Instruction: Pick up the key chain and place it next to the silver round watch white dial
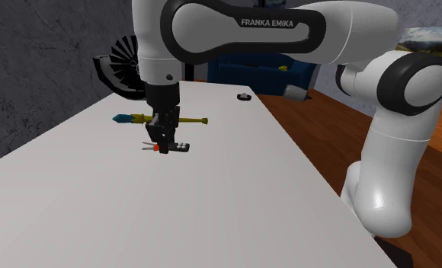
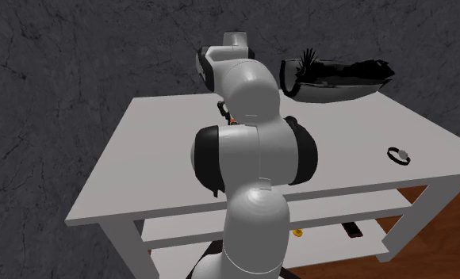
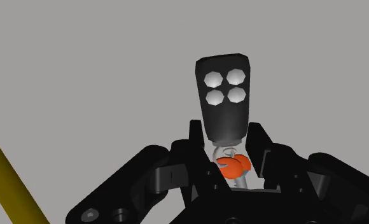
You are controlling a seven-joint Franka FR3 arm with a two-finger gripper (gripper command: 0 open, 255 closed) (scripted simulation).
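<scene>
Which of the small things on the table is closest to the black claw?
The key chain, a black fob with four white buttons, clasped in the gripper; the yellow stick and watch lie apart.

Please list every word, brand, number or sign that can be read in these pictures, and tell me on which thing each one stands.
"FRANKA EMIKA": white letters on the dark band of the arm, in the shoulder view.
No text on the key chain: its black fob carries four plain white buttons.
The dial of the watch is too small to read.
</scene>
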